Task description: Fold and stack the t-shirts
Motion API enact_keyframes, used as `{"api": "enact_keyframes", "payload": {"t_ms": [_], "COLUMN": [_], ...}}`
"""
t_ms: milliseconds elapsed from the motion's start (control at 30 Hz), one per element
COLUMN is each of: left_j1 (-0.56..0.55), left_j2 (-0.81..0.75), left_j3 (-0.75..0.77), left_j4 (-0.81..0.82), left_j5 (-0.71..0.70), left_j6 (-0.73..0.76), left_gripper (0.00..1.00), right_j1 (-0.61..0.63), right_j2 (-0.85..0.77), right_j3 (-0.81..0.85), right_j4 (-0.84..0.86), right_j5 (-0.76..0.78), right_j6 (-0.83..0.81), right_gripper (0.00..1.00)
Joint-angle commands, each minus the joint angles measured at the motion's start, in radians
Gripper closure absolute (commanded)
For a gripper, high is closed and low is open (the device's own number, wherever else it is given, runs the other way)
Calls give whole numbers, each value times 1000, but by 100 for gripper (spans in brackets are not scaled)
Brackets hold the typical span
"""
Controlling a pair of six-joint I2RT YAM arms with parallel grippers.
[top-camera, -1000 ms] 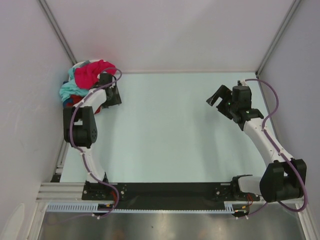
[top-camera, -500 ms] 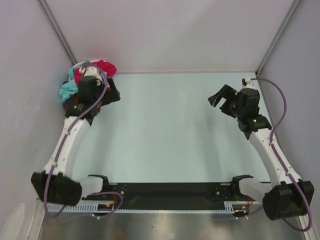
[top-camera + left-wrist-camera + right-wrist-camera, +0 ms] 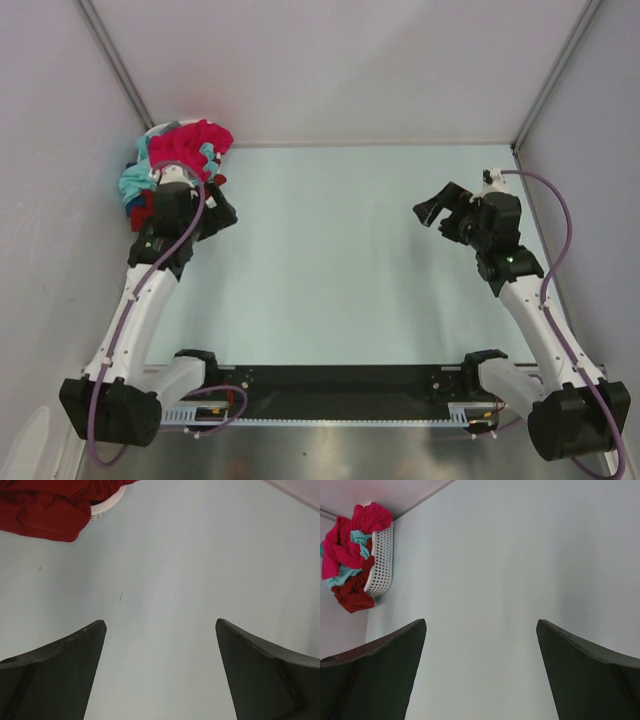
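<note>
The t-shirts lie bunched in a small white basket (image 3: 150, 135) in the far left corner: crimson-pink (image 3: 195, 140) on top, light teal (image 3: 135, 183) below, dark maroon (image 3: 140, 212) hanging over the rim. My left gripper (image 3: 222, 207) is open and empty just right of the basket, over bare table. In the left wrist view (image 3: 160, 630) the maroon shirt (image 3: 45, 505) and basket rim (image 3: 107, 502) sit at upper left. My right gripper (image 3: 433, 203) is open and empty at the right. The right wrist view (image 3: 480, 630) shows the basket (image 3: 381, 560) and shirts (image 3: 367, 520) far off.
The pale green table top (image 3: 330, 260) is walled at the back and on both sides. A black rail (image 3: 340, 380) with the arm bases runs along the near edge.
My left arm has drawn back from the basket, its elbow swinging toward the near edge and its gripper moving a little nearer. My right gripper has moved slightly nearer. Both stay open.
</note>
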Motion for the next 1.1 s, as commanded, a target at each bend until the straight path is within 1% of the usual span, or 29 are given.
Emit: {"api": "enact_keyframes", "payload": {"t_ms": [0, 33, 100, 133, 200, 267, 300, 367, 400, 433, 467, 500, 533, 600, 633, 700, 733, 767, 800, 833, 867, 900, 933, 1000, 1067], "left_j1": [61, 71, 91, 93, 97, 134, 137, 148, 156, 165, 163, 165, 157, 133, 110, 110, 123, 142, 162, 194, 199, 199, 196, 197, 194], "left_j2": [17, 55, 98, 138, 170, 215, 230, 267, 281, 299, 340, 356, 374, 401, 407, 425, 436, 450, 477, 500, 522, 542, 584, 611, 622], "left_j3": [14, 42, 82, 115, 145, 194, 211, 250, 261, 284, 295, 300, 280, 223, 212, 209, 230, 258, 317, 344, 378, 445, 470, 502, 498], "left_j4": [49, 51, 43, 43, 43, 48, 49, 67, 84, 89, 89, 109, 130, 170, 175, 175, 167, 158, 161, 173, 193, 195, 193, 193, 193], "left_j5": [-3, 13, 48, 45, 31, 54, 58, 56, 91, 131, 162, 198, 272, 301, 245, 205, 165, 151, 154, 169, 173, 168, 173, 192, 189], "left_j6": [-78, -78, -61, -49, -41, -25, -17, 18, 26, 34, 43, 45, 37, 8, 9, 14, 35, 38, 40, 52, 60, 74, 81, 80, 78], "left_gripper": [1, 1, 2, 1, 1, 1, 1, 1, 0, 1, 1, 2, 3, 5, 5, 4, 4, 4, 3, 3, 3, 3, 3, 3, 3], "right_j1": [6, 6, 4, 4, 1, -7, -13, -54, -82, -135, -196, -224, -249, -228, -199, -81, -44, 28, 56, 79, 96, 107, 105, 96, 93], "right_j2": [33, 53, 79, 108, 141, 188, 202, 257, 280, 302, 344, 360, 374, 391, 389, 394, 395, 400, 409, 415, 420, 426, 440, 446, 434], "right_j3": [12, 15, 45, 57, 93, 129, 137, 159, 165, 166, 163, 145, 139, 160, 180, 246, 263, 277, 289, 310, 321, 332, 343, 361, 370], "right_j4": [130, 166, 188, 218, 225, 226, 264, 272, 272, 275, 286, 317, 340, 354, 326, 256, 249, 245, 246, 251, 252, 262, 272, 257, 240], "right_j5": [-17, -12, -3, -3, 2, -3, -18, -61, -82, -158, -200, -223, -255, -260, -215, -152, -97, -70, -46, 11, 35, 54, 72, 102, 146], "right_j6": [28, 38, 55, 49, 39, 53, 67, 91, 158, 200, 255, 322, 325, 270, 184, 104, 44, 12, -13, -28, -45, -45, -37, -19, -22], "right_gripper": [0, 0, 0, 0, 0, 0, 0, 0, 0, 0, 0, 0, 0, 0, 0, 0, 0, 0, 1, 0, 0, 0, 0, 0, 0]}}
